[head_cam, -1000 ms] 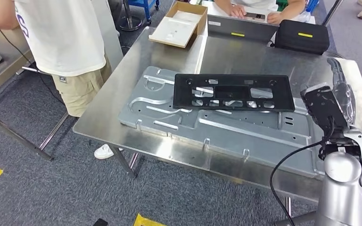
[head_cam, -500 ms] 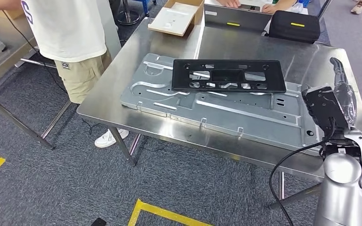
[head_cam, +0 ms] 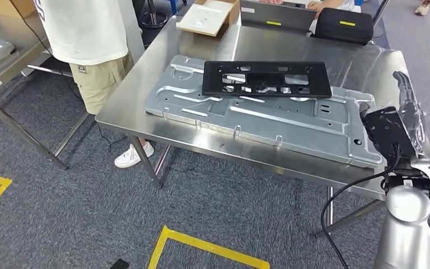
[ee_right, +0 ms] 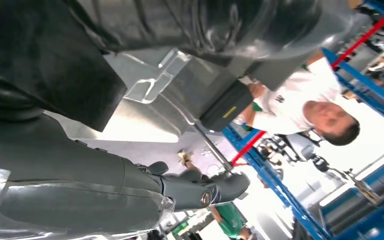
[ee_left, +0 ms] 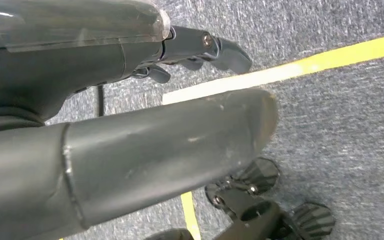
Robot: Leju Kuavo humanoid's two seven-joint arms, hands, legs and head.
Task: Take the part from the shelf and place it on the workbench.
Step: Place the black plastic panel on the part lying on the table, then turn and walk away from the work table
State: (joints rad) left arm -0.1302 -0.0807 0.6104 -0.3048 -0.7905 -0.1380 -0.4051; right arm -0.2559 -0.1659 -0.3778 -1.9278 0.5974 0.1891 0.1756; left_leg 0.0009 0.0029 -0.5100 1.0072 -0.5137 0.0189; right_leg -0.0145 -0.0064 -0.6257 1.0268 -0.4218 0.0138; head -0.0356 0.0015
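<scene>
A: What lies on the brushed steel tabletop (head_cam: 162, 120)?
B: A stamped grey sheet-metal panel (head_cam: 269, 120) with ribs and slots, and on its far edge a flat black plastic frame part (head_cam: 266, 79) full of cut-outs.
A: Any writing?
B: None legible.
A: The hands?
B: Right hand (head_cam: 407, 109) hovers by the panel's end, fingers extended, empty. Left hand (ee_left: 130, 120) hangs over grey carpet, empty. The whole view has pulled back from the table.

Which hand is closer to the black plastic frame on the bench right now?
Right. The right hand is raised beside the workbench near the black frame. The left hand hangs low over the carpet floor.
</scene>
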